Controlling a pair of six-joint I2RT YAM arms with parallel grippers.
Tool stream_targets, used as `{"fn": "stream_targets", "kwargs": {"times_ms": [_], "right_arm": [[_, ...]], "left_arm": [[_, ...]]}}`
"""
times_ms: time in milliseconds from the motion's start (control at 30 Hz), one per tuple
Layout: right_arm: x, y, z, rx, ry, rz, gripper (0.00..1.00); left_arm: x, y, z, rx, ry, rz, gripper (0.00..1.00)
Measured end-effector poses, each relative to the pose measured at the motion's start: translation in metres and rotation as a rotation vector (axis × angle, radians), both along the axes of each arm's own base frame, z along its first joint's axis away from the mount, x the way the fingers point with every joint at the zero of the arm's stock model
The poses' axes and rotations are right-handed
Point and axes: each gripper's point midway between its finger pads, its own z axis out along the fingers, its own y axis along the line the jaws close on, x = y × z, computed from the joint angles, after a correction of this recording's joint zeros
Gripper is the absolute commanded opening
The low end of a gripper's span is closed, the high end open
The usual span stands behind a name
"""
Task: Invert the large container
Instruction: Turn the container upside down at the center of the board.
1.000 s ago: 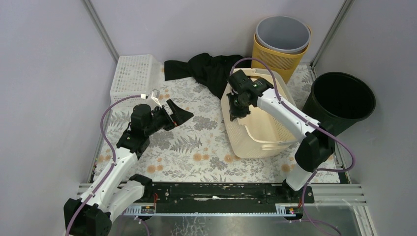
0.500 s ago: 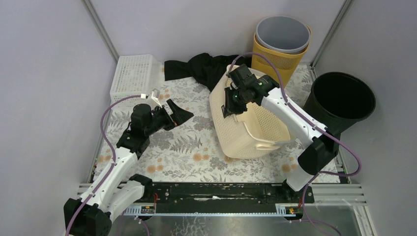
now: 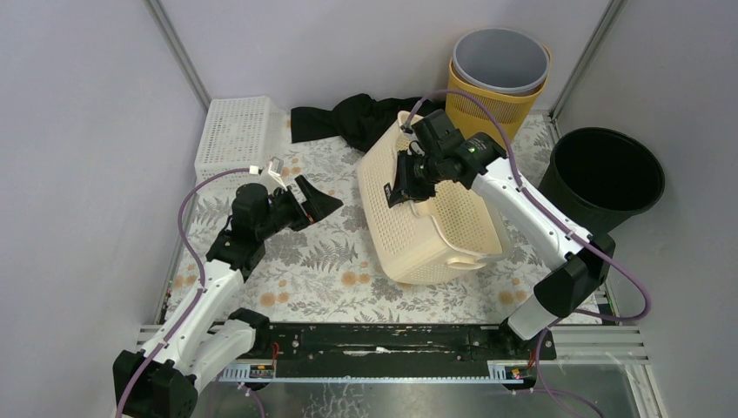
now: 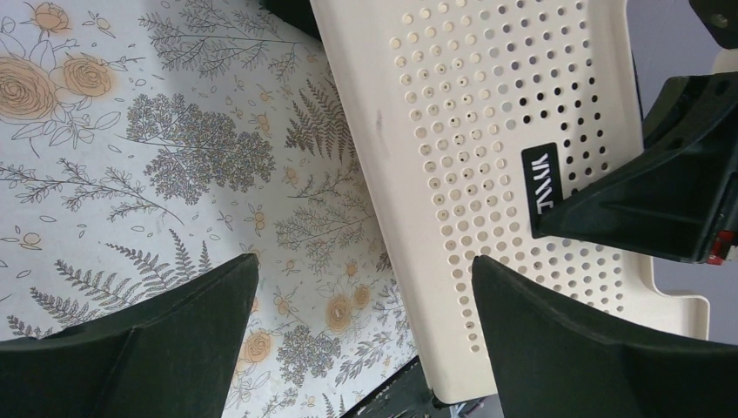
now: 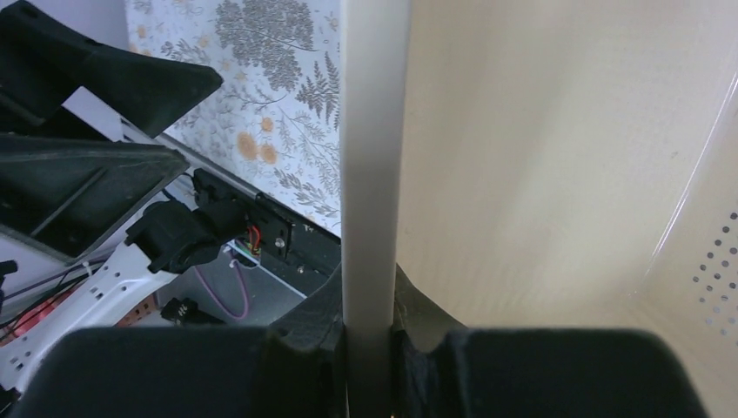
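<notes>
1. One basket is held partly tipped, its left side raised, right of centre on the counter, its long axis running near-to-far.
2. The right hand clamps its raised rim; the left hand is open and empty, well apart leftward.

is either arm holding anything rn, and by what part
The right gripper is shut on the rim of the cream basket. The left gripper is open and holds nothing.

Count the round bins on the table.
3: a grey bin nested inside a yellow one at the back, and a black one at the right edge. More could be nested out of sight in that stack.
</notes>
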Motion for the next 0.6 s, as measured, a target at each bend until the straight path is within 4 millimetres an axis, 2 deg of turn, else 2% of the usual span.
{"fn": "stream_targets", "kwargs": {"times_ms": [600], "right_arm": [[-0.007,0.03,0.025,0.197,0.024,0.047,0.0]], "left_arm": [[0.0,0.01,0.014,0.002,-0.057,0.058,1.0]]}}
